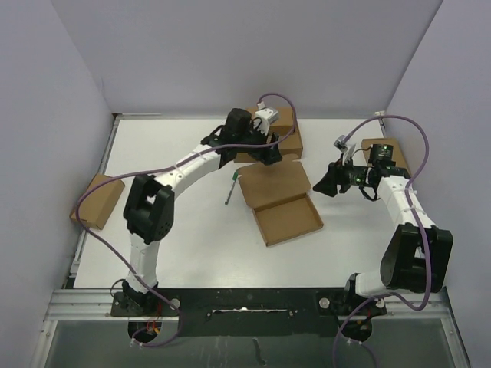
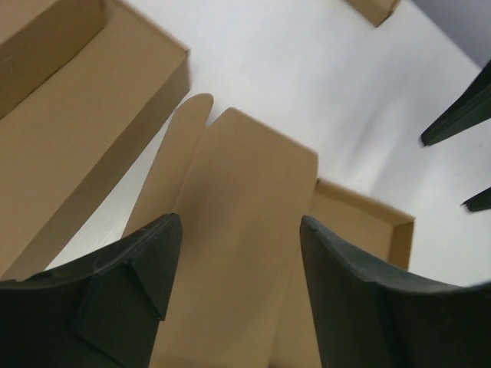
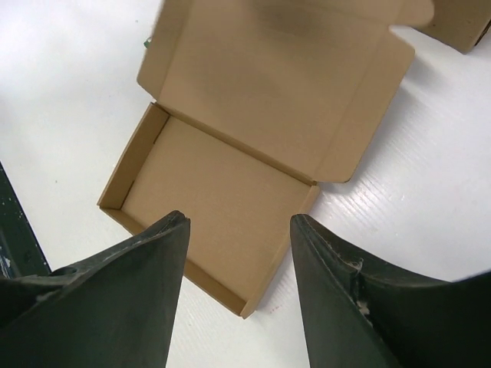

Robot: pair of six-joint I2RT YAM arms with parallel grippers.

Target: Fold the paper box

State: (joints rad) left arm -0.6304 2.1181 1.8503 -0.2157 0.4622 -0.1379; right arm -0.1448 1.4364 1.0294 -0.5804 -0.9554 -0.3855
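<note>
left gripper [image 2: 239,226]: jaws apart, nothing between them | paper box [image 1: 285,218]: lies on the table [image 1: 176,238] with its tray open; its lid flap is just beneath and ahead of the left fingers, the tray beneath and ahead of the right | right gripper [image 3: 239,222]: jaws apart, empty, clear of the box

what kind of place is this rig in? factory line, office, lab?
Looks like a lab test cell, not a production line: a white table boxed in by plain lavender walls, left arm and right arm bolted to a rail, the paper box and spare cartons as props.
</note>
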